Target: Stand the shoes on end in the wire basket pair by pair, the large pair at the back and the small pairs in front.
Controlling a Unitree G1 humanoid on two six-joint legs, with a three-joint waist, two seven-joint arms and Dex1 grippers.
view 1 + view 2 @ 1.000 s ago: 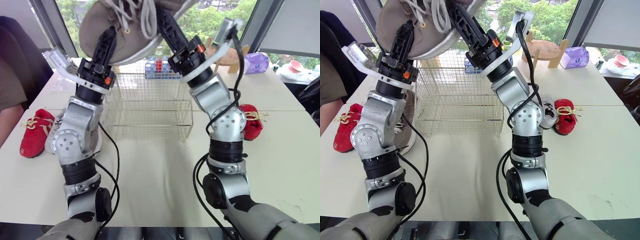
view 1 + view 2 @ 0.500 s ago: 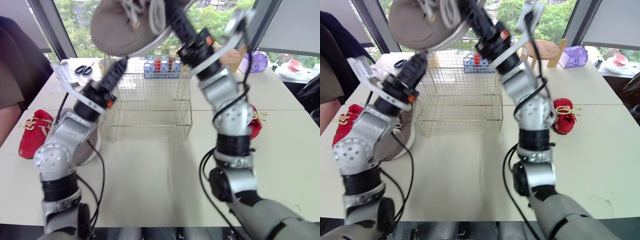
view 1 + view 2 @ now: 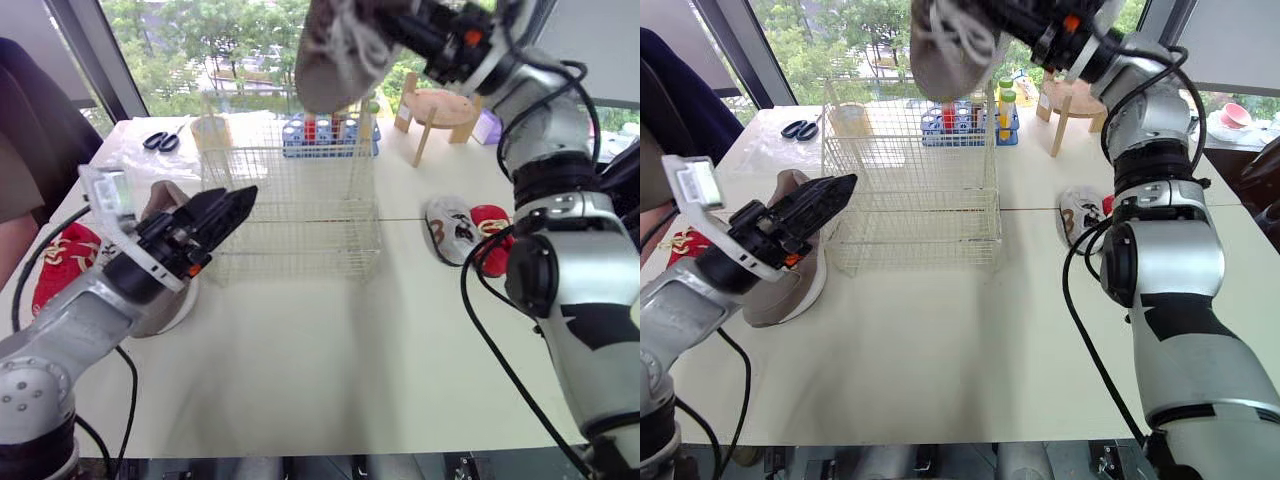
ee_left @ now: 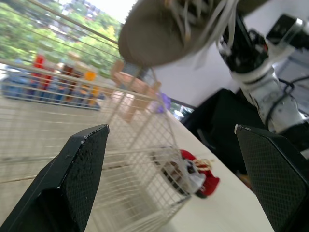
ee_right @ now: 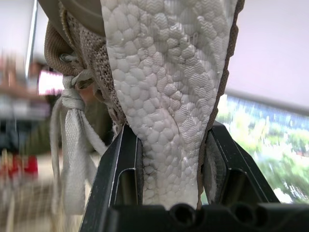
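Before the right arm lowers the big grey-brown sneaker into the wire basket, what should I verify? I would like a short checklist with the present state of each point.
1. Grip of the right gripper on the grey-brown mesh sneaker: fingers clamp its white sole from both sides: ok.
2. Metal wire basket free of shoes: ok.
3. Sneaker over the basket's back part: cannot tell.
4. Position of the left gripper: open, outside the basket near its front left corner: ok.
5. Loose white laces dangle and might snag the wire: not ok.
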